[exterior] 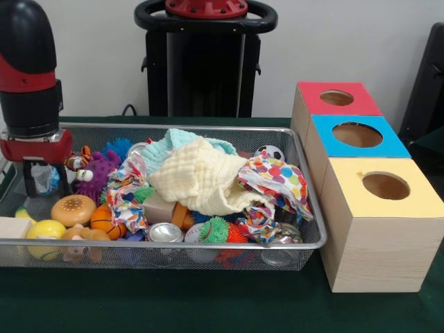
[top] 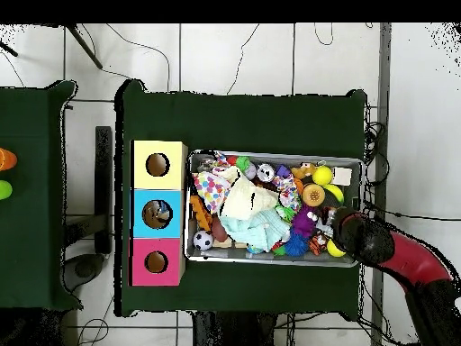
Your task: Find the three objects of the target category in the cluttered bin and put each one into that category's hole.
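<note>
From where I stand the gripper [exterior: 46,182] hangs low at the left end of the bin [exterior: 309,244], its two dark fingers [exterior: 29,182] apart with a pale, bluish thing showing between them; I cannot tell whether they touch it. Nothing looks clamped, so I take them for parted and empty.

The target category is not shown, so which toys count is a guess. What the next move turns on is plain enough: nearly everything lies to the right of the gripper, along the bin's long axis. Nearest are a small tiger [exterior: 78,161] and a purple spiky toy [exterior: 98,171], just beside it. In front of them sit a tan bun [exterior: 73,209], a basketball [exterior: 104,220] and a yellow ball [exterior: 46,229]. Further right the cloths [exterior: 201,177] cover the middle (anything may hide beneath), and a soccer ball [exterior: 270,152] lies at the far right corner.

Past the bin stand the boxes [exterior: 374,208], with red, blue and yellow holes; the overhead view shows something already inside the blue one [top: 158,214]. Any drop means crossing the whole bin rightward.
</note>
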Available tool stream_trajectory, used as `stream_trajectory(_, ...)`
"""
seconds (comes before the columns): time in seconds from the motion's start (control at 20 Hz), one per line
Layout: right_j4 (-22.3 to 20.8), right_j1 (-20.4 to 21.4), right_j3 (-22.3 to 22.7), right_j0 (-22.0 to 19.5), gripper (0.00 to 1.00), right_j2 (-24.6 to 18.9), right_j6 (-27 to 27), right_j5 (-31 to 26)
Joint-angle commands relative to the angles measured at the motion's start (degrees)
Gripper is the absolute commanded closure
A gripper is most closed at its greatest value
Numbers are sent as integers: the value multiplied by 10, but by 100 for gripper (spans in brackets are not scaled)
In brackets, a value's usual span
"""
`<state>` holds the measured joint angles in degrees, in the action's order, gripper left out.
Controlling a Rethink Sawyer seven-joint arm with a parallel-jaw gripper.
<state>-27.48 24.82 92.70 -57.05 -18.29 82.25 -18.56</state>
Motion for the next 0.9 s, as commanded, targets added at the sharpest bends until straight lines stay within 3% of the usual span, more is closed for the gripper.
stream_trajectory(0.05, 13, 0, 76, 21, 0, -18, 52, -33)
stream_trajectory(0.35, 45, 74, 118, 29, 0, -17, 57, -85)
stream_trajectory(0.7, 86, 129, 141, 43, 0, -10, 56, -135)
stream_trajectory(0.9, 87, 117, 140, 46, 0, -6, 57, -121)
